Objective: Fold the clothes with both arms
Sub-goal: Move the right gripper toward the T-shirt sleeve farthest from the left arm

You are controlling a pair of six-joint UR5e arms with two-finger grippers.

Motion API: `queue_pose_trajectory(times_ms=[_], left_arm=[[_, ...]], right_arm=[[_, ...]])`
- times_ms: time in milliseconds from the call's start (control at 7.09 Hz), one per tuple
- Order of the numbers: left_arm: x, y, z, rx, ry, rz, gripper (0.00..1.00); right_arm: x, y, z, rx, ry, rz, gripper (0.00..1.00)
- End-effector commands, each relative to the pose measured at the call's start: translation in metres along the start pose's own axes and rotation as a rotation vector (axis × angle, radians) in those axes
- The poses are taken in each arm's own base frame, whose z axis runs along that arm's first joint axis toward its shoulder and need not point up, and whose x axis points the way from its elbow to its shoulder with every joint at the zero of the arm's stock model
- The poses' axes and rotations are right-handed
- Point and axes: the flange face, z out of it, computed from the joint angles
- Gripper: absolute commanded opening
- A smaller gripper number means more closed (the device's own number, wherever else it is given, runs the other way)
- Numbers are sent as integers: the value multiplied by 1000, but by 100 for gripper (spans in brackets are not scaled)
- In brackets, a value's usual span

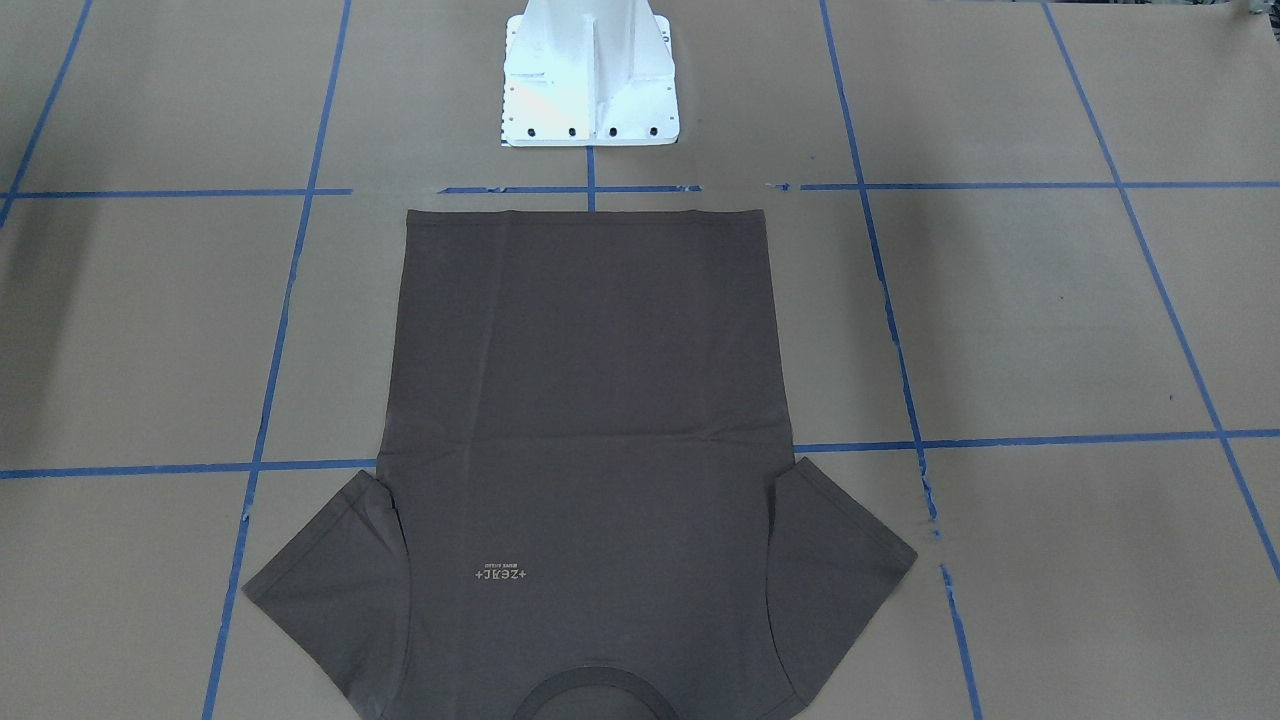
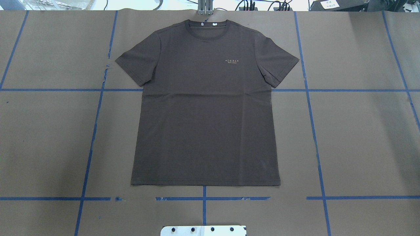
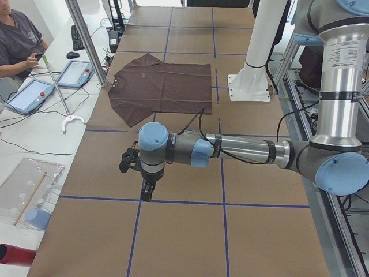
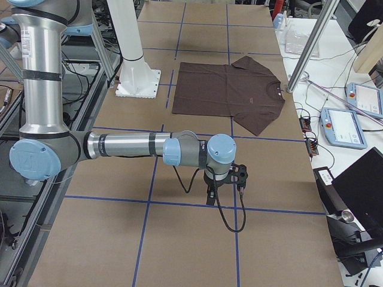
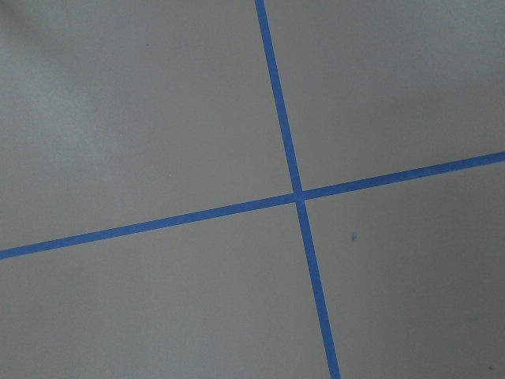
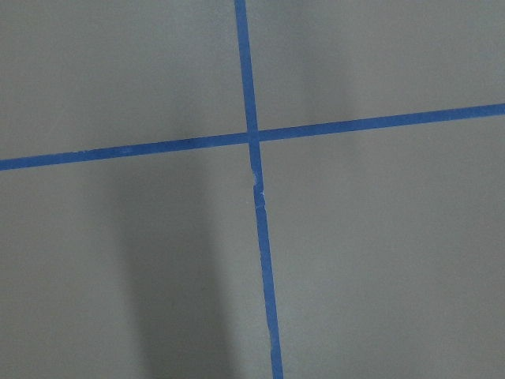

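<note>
Overhead exterior: dark brown-grey short-sleeved T-shirt (image 2: 205,108) spread flat, print up, mid brown-paper table (image 2: 361,131), collar at far edge, hem near white pedestal base (image 2: 203,230) | exterior left: left gripper (image 3: 146,193) hanging over bare paper, well apart from shirt, open or clenched, can't tell | exterior right: right gripper (image 4: 210,199) likewise, can't tell either

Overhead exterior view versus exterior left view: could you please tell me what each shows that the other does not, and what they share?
Only overhead: the T-shirt seen square-on, its white neck label plain, with no arm in sight.
Only exterior left: the left arm, its tool pointing down over bare paper, apart from the T-shirt, and a seated operator beside tablets.
Both: the T-shirt spread flat and unfolded, the blue tape grid and the white base.
</note>
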Motion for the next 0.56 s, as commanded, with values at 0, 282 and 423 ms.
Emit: queue_pose_trajectory(times_ms=[0, 282, 423], left_arm=[[-3, 1, -2, 4, -2, -4, 100], [16, -25, -25, 55, -6, 38, 100], [32, -48, -45, 104, 7, 75, 100]], right_arm=[[-4, 0, -3, 5, -7, 11, 100], [-27, -23, -17, 38, -8, -25, 100], [-41, -35, -24, 81, -20, -34, 100]])
